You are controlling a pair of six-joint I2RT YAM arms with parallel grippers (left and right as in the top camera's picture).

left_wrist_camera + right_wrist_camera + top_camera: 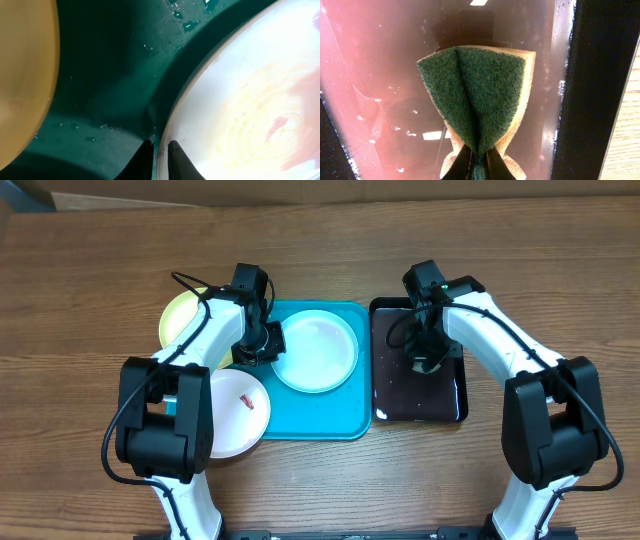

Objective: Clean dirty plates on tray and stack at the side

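The turquoise tray (pixel 320 420) lies mid-table. A pale cyan plate (pixel 316 352) sits on it; in the left wrist view (pixel 240 100) it shows orange-red smears. My left gripper (pixel 262 348) is slightly open at its left rim, one finger on each side (pixel 159 147), above the wet tray floor (pixel 110 75). The yellow-green plate (pixel 185 315) lies left of the tray, and shows in the left wrist view (pixel 25 75). The white plate (pixel 235 412) with a red smear lies at the tray's front left corner. My right gripper (pixel 425 363) is shut on a sponge.
A glossy black tray (pixel 420 405) stands right of the turquoise one, holding reddish water (pixel 380 75). The green and yellow sponge (pixel 480 90) is pinched folded between my right fingers (pixel 479 152) over that water, near the black rim (pixel 600 75). The wooden table (pixel 320 250) lies around.
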